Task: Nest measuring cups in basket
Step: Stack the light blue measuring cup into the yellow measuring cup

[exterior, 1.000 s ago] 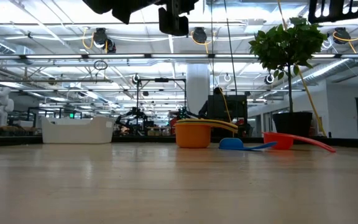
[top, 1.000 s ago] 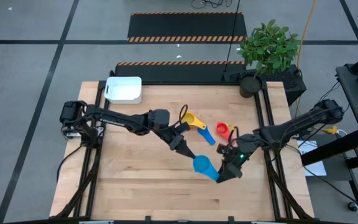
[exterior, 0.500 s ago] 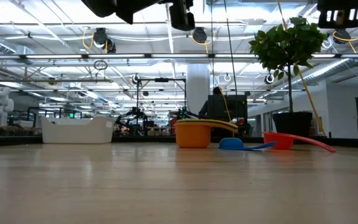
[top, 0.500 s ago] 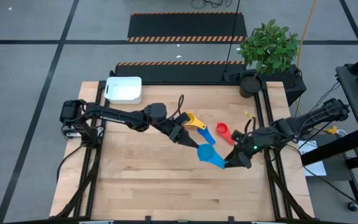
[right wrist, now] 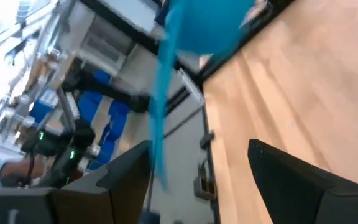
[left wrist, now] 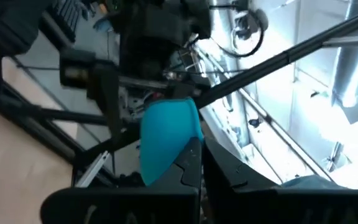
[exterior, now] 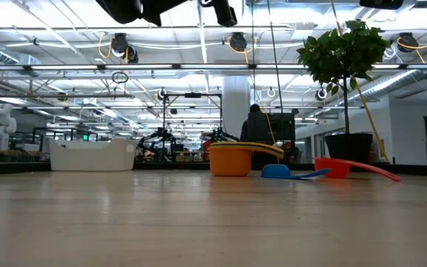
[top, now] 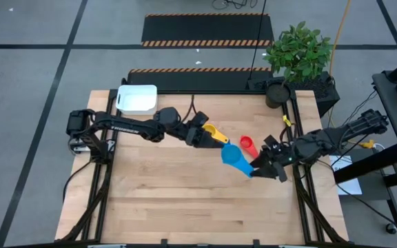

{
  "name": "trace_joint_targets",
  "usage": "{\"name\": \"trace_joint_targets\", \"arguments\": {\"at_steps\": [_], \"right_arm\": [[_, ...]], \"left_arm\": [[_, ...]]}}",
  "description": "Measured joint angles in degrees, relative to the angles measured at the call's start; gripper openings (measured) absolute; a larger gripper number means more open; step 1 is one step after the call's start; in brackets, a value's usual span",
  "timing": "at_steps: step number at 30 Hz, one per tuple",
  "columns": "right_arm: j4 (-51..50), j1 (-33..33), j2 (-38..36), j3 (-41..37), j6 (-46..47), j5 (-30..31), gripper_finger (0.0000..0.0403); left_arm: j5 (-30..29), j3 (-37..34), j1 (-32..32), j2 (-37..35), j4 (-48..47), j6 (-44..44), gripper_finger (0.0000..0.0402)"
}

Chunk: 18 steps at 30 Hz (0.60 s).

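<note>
A light blue measuring cup [top: 235, 158] hangs in the air over the table's middle right. My left gripper [top: 216, 142] reaches in from the left and is shut on its bowl [left wrist: 164, 134]. The cup's handle [right wrist: 158, 134] runs between the fingers of my open right gripper [top: 260, 169], close beside one finger. A yellow cup in an orange one [exterior: 232, 159], a dark blue cup [exterior: 276, 171] and a red cup [exterior: 333, 167] rest on the table behind. The white basket [top: 137, 98] stands at the far left. My left gripper pinches the light blue cup's bowl at its wall [left wrist: 180, 144] between the shut fingers. The fingers come roughly level from the table's left. The cup is lifted clear of the table, its handle pointing away toward my right gripper. Whether my right gripper touches the handle [right wrist: 156, 158], I cannot tell.
A potted plant [top: 296, 54] stands at the table's far right corner. Bare wood [top: 185, 207] fills the near half of the table and the strip beside the basket. Metal frame rails [top: 302, 207] run along both table sides.
Both grippers and the light blue cup have risen and gone toward the table's far edge. My right gripper has also drawn back toward the right edge. The cup has stayed in the air between them.
</note>
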Motion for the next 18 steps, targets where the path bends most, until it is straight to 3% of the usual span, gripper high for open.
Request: {"name": "trace_joint_targets", "arguments": {"at_steps": [5,12,14,18], "right_arm": [[0.80,-0.17,0.03,0.00,-0.97,0.73,0.0199],[0.87,-0.15,0.02,0.00,-2.83,-0.59,0.0025],[1.37,-0.17,0.03,0.00,-3.26,-0.95,0.0011],[1.74,-0.15,0.02,0.00,-2.86,-0.45,0.0023]], "left_arm": [[0.67,-0.01,-0.13,0.25,-0.70,0.01,0.0004],[0.57,-0.01,-0.13,0.23,-0.78,0.07,0.0005],[0.51,-0.01,-0.11,0.23,-0.80,0.25,0.0005],[0.43,-0.01,-0.12,0.23,-0.72,0.51,0.0005]]}}
